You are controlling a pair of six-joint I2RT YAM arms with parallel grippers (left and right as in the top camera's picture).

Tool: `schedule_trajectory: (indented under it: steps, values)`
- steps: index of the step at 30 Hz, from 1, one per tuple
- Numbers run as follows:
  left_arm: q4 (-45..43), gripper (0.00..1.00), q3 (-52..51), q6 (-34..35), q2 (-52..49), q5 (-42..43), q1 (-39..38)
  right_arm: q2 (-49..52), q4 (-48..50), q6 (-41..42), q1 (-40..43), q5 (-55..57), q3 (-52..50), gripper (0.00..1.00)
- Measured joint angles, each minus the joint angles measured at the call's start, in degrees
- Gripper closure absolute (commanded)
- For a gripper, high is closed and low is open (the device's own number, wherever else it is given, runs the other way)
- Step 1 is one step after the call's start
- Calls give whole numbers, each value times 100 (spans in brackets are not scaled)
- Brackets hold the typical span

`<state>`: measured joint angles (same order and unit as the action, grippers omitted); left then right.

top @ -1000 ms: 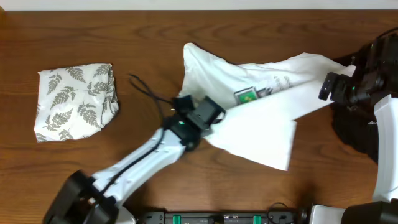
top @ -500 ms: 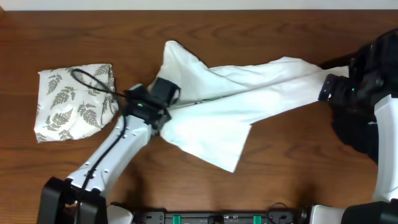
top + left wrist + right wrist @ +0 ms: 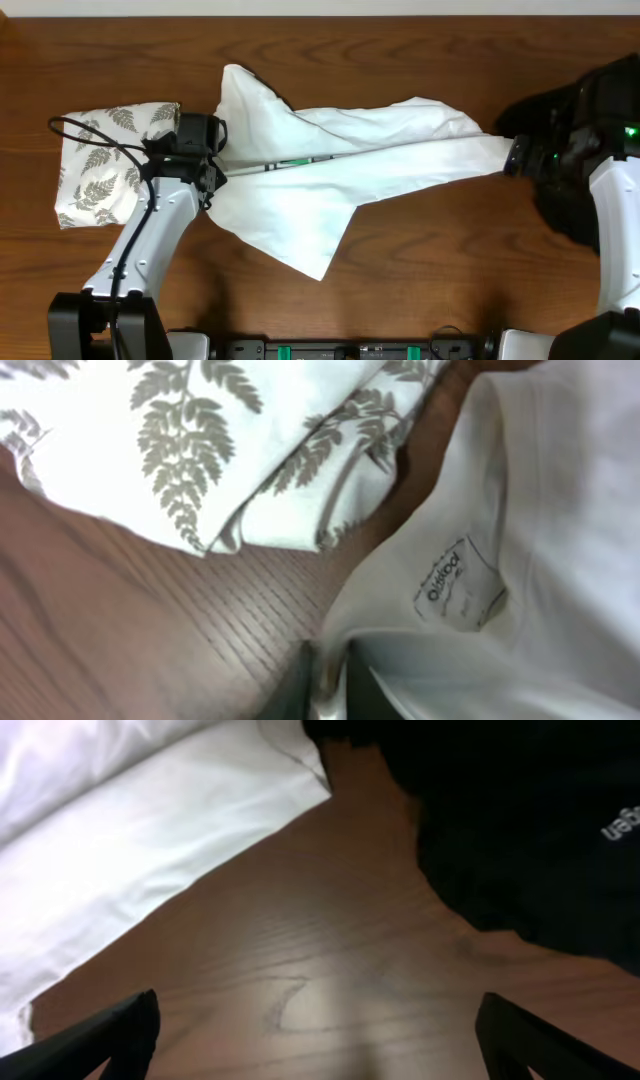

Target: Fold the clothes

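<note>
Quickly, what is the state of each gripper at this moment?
Left gripper: closed on the neck edge of the white T-shirt.
Right gripper: open, holding nothing.

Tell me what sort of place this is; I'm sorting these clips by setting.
Probably a robotics lab bench set up for laundry-folding trials: a left arm and right arm work at a wooden table holding a white T-shirt, a folded fern-print cloth and a black garment.
</note>
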<state>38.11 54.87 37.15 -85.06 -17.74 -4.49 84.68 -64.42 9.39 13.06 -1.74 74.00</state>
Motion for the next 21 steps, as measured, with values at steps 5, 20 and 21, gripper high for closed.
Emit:
schedule_trajectory:
  steps: [5,20,21]
  values:
    - [33,16,0,-33,0,-24,0,0,527,-2,0,0,-424,1]
    - [1001,13,0,-118,0,1228,-2,0,3029,-55,-2,-1014,-2011,13]
    - [1080,13,0,-118,0,1397,0,0,3163,-63,-20,-1060,-2072,13]
